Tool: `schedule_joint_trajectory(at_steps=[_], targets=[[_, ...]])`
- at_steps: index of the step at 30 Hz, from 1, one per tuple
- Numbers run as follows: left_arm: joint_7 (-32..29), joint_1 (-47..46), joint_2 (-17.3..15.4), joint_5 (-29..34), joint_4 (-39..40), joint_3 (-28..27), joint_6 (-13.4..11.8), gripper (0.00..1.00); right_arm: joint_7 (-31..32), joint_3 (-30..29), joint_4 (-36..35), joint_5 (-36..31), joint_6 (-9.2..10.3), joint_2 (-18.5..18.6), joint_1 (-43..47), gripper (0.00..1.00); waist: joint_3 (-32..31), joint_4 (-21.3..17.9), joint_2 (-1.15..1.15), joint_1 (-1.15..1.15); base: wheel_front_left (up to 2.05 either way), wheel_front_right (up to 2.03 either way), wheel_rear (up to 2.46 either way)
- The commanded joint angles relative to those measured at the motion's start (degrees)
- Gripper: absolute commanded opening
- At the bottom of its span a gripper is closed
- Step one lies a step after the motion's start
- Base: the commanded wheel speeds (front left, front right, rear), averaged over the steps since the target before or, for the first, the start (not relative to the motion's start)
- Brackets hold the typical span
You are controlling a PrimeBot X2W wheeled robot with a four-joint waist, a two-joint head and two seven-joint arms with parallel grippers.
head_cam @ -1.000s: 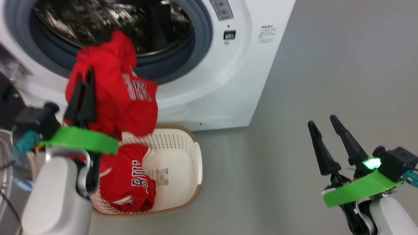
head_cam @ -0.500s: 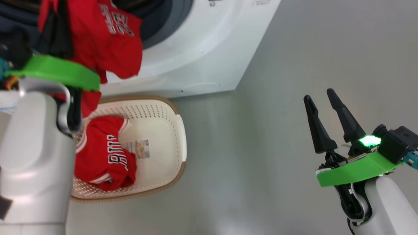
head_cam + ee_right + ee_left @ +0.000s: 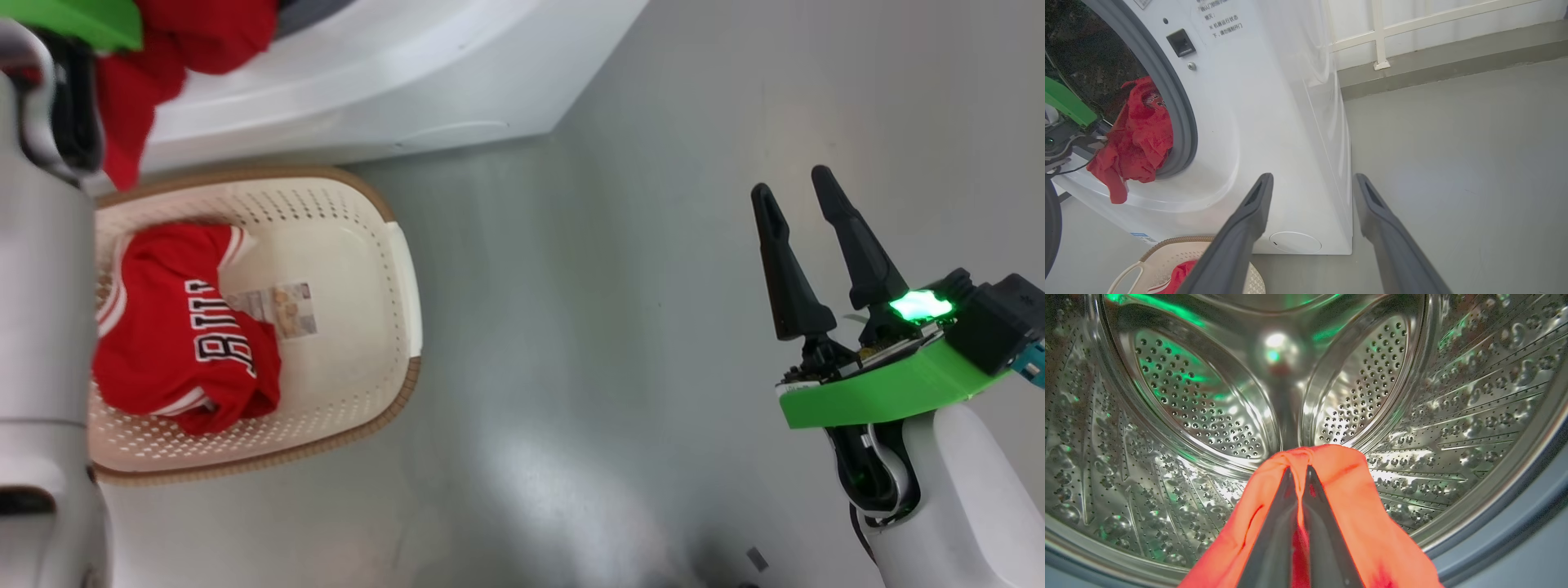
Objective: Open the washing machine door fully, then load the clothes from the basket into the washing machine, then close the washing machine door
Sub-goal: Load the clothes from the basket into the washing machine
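My left gripper [image 3: 1300, 470] is shut on a red garment [image 3: 1343, 486] and points into the washing machine's steel drum [image 3: 1200, 400]. From the right wrist view that garment [image 3: 1139, 139] hangs over the grey seal at the machine's [image 3: 1274, 122] mouth. A second piece of red clothes with white lettering [image 3: 171, 343] lies in the cream basket [image 3: 367, 343] on the floor in front of the machine [image 3: 367, 90]. My right gripper [image 3: 790, 183] stands open and holds nothing, well to the right of the basket. The door's dark rim is in view at the left edge of the right wrist view.
Bare grey floor [image 3: 588, 327] stretches between the basket and my right arm. My pale left forearm [image 3: 41, 327] covers the basket's left side. A white railing [image 3: 1380, 36] and a low kerb run behind the machine.
The head camera has moved, so the machine and basket sit higher and further left. My left gripper has carried the red garment from in front of the opening into the drum mouth. The right gripper stays open.
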State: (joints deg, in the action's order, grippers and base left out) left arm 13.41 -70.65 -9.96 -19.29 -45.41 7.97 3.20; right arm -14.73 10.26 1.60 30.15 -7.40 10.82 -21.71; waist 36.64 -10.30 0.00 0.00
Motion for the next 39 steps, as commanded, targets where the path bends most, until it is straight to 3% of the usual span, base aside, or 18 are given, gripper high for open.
schedule_joint_trajectory(at_steps=[1,11,18,21,22,24,31,39], targets=[[0.70,-2.24,-2.70,0.68,-0.09,-0.77,-0.22,0.00,-0.27,1.09,-1.52,-0.71,-0.09,-0.19,0.25,1.00,2.72,-1.98,0.00,0.00,0.00,0.00,0.00],[1.52,-12.37,-4.78,2.99,-5.65,-0.39,-0.85,0.00,-0.27,1.81,-1.49,-0.55,-0.09,-1.68,-0.77,1.00,5.61,-4.77,0.00,0.00,0.00,0.00,0.00],[1.57,-13.34,-5.49,7.76,9.84,-2.83,-3.98,0.00,-0.27,2.25,-1.85,-0.22,-0.09,-2.52,-1.50,1.00,8.45,-6.32,0.00,0.00,0.00,0.00,0.00],[1.58,-11.72,-4.69,8.10,10.19,-3.34,-4.46,0.00,-0.27,2.17,-1.68,-0.32,-0.09,-2.65,-1.35,1.00,8.44,-6.23,0.00,0.00,0.00,0.00,0.00],[1.58,-11.04,-4.32,8.40,9.48,-3.21,-4.71,0.19,-0.27,2.17,-1.58,-0.39,-0.09,-2.71,-1.26,1.00,8.39,-6.14,0.00,0.00,0.00,0.00,0.00],[1.58,-9.73,-3.49,8.33,6.35,-3.08,-5.19,1.00,-0.27,2.21,-1.30,-0.52,-0.09,-2.89,-1.19,1.00,8.14,-5.94,0.00,0.00,0.00,0.00,0.00],[0.75,-8.86,-2.00,7.81,-2.65,-1.98,-4.78,1.00,-0.27,2.75,-0.57,-0.44,-0.09,-2.63,-1.73,1.00,6.84,-5.00,0.00,0.00,0.00,0.00,0.00],[1.30,-8.78,-1.64,7.29,-7.57,-1.26,-3.44,1.00,-0.27,3.12,-0.24,-0.25,-0.09,-1.91,-1.52,1.00,4.00,-3.88,0.00,0.00,0.00,0.00,0.00]])
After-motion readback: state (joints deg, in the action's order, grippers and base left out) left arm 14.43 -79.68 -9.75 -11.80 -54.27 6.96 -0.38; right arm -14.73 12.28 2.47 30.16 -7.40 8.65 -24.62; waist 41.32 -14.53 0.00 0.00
